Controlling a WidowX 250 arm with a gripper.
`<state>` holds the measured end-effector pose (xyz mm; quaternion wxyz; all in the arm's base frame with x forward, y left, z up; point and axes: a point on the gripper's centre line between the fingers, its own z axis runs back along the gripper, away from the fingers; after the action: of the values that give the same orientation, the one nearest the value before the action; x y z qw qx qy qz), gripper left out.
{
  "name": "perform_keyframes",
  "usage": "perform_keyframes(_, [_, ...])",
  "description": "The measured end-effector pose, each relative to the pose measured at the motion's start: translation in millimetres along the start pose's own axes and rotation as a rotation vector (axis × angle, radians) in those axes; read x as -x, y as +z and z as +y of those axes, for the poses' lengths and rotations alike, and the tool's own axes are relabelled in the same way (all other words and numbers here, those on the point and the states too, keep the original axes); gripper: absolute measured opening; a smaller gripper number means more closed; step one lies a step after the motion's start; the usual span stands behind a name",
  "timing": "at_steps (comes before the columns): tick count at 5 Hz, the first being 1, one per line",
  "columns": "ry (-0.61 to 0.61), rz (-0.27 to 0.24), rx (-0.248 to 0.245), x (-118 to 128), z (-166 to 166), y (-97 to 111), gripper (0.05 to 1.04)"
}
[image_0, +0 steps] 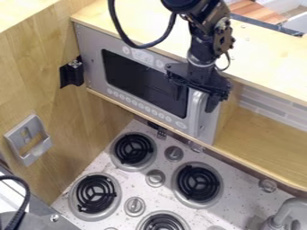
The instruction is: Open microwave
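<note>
The silver microwave [93, 65] sits in the wooden cabinet above the stove, its door flush with the front, closed. Its dark window [135, 78] takes up most of the door, with a row of round buttons [138, 105] below and a small panel [142, 55] above. The upright pale handle [195, 119] is at the door's right end in the view.

The black gripper [196, 101] hangs down in front of the microwave, at the upper part of the handle. Its 2 fingers are spread, 1 on each side of the handle; the right-hand finger in the view seems to be touching it, though the contact is hard to make out. The arm [210, 29] comes in from the top edge, over the wooden cabinet top [264, 54], with a black cable [123, 33] looping beside it.

On the wooden side wall [36, 67], a black bracket [72, 74] is near the microwave's left end, and a gray metal holder [28, 157] is lower down. Below, the speckled stove top [183, 209] carries 4 black coil burners [133, 149], the nearest cut off by the bottom edge, with round knobs [155, 178] between them. A gray faucet [285, 211] stands at the lower right.
</note>
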<state>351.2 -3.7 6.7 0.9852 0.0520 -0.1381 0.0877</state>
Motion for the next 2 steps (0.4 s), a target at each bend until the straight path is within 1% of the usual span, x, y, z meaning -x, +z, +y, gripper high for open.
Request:
perform_keyframes(1, [0.034, -0.025, 0.026, -6.2, 5.6, -1.8, 0.998])
perform_keyframes(2, [0.057, -0.048, 0.052, -8.2, 6.5, -3.7, 0.948])
